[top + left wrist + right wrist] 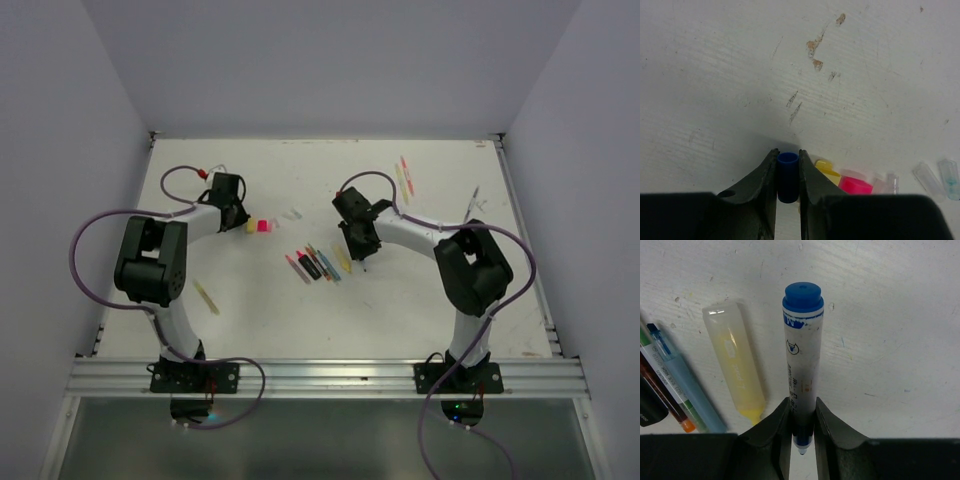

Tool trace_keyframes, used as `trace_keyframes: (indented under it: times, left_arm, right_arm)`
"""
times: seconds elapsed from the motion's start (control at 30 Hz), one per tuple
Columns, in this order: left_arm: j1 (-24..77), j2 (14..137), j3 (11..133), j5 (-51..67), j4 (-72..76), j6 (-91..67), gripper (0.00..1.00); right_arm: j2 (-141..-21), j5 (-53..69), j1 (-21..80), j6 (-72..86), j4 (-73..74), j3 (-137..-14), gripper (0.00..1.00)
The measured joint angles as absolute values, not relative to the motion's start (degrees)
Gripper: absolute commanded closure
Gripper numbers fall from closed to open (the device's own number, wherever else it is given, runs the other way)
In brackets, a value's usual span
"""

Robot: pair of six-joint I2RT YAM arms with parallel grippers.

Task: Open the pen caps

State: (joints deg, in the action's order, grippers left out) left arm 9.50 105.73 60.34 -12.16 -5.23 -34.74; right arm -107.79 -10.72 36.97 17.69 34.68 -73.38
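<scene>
Mounted side by side at the near edge of the table (330, 320).

On the left arm (160, 265): elbow raised, forearm angled inward toward the middle of the table, wrist tipped down.

On the left gripper (788, 162): fingers nearly together, clamped on a blue pen cap (788, 175).

On the right arm (470, 270): mirrored pose, forearm reaching inward.

On the right gripper (802, 412): pinched on the tip end of a blue-ended pen (802, 350), barrel pointing up toward the wrist.

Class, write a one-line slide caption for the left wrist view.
Left gripper pinches a blue cap; a yellow cap, a pink cap and clear caps lie nearby on the scuffed table.
</scene>
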Motion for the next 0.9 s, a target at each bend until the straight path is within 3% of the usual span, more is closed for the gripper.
trace_keyframes:
  times: [0.2,0.53,0.9]
  left_arm:
    - [9.1,105.8,60.5,-11.3,-5.0,-34.8,0.58]
    - [9.0,105.7,60.2,-10.1,-3.7,-34.9,0.48]
    - [8.2,102.1,59.1,-9.1,-5.7,-34.9,0.39]
  right_arm:
    - [-108.8,-9.9,37.0,17.4,34.6,-73.4,0.63]
    - [-109.5,-9.2,37.0,16.8,33.9,-73.4,0.52]
    - [-108.1,-7.7,37.0,16.3,32.8,-73.8,0.48]
